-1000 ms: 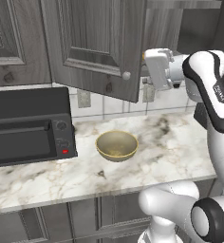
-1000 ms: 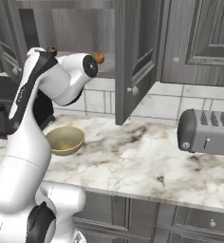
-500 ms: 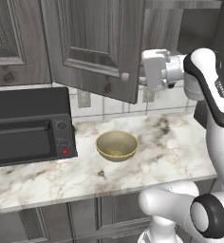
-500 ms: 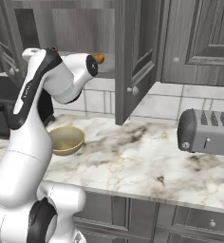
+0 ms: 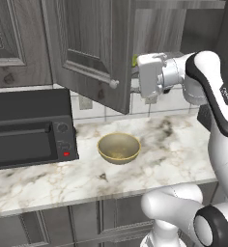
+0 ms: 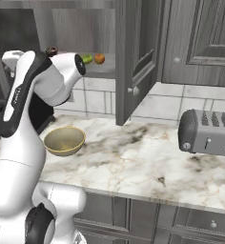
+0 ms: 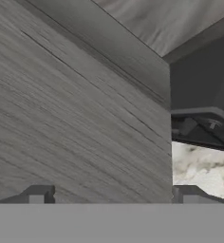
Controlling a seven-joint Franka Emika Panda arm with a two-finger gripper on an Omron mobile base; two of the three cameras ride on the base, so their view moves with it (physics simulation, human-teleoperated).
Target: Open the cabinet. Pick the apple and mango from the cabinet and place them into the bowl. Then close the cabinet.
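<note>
Counter clutter: black microwave (image 5: 29, 129) at the left end, bowl (image 5: 119, 147) just right of it on the marble counter (image 5: 149, 164), empty, and a grey toaster (image 6: 207, 132) well off to the right. Cabinet (image 5: 87, 53) has both doors swung out; the left door (image 5: 89, 50) hangs over the bowl and stands between the left base camera and the shelf. In the hand view the door's wood-grain face (image 7: 80, 114) sits right in front of the gripper (image 7: 111, 193), jaws spread wide, nothing between them. Apple (image 6: 99, 58) and mango (image 6: 87, 59) sit side by side on the shelf, mango nearer the hand, just past the wrist. Mango's long axis: can't tell, too small.
</note>
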